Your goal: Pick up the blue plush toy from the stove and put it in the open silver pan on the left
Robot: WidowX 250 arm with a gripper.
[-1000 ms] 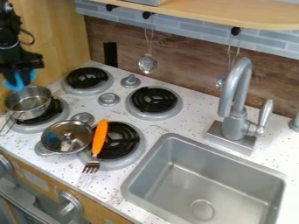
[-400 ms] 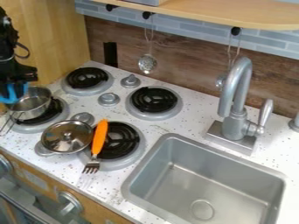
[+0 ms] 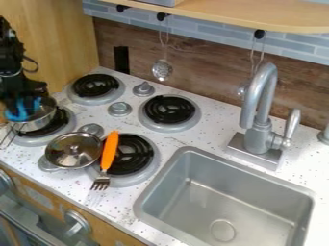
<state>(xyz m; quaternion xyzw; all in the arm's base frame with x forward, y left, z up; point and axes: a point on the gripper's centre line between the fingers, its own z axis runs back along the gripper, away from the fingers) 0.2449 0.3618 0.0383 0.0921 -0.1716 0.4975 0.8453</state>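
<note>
Your black arm (image 3: 18, 67) comes in at the upper left of the view, and its blue-tipped fingers (image 3: 23, 109) hang down right at the small metal pot (image 3: 42, 118). You have got as far as the pot, I think, because the blue tips are over it or at its rim. I cannot tell how far open the fingers are, and I cannot tell if they have hold of the pot or are just close to it. So getting to the pot looks done, but a good grip on it is not something you can count as done from here. The pot is at the left side of the view, over the near left burner (image 3: 57, 126), with its thin wire handle (image 3: 7, 137) poking out toward the front of the bench (image 3: 160, 139). I can't tell if its bottom sits flat on the burner or is a little bit up. The shiny round lid (image 3: 72, 150) is apart from the pot, so the pot does not have that lid on. It is near the front of the stove top, next to a fork (image 3: 108, 158) with an orange handle. The fork lies partly over the near right burner (image 3: 136, 153), with its metal points toward the front edge. Your fingers are well apart from the fork, the sink (image 3: 225, 202) and the tap (image 3: 260, 105).
</note>
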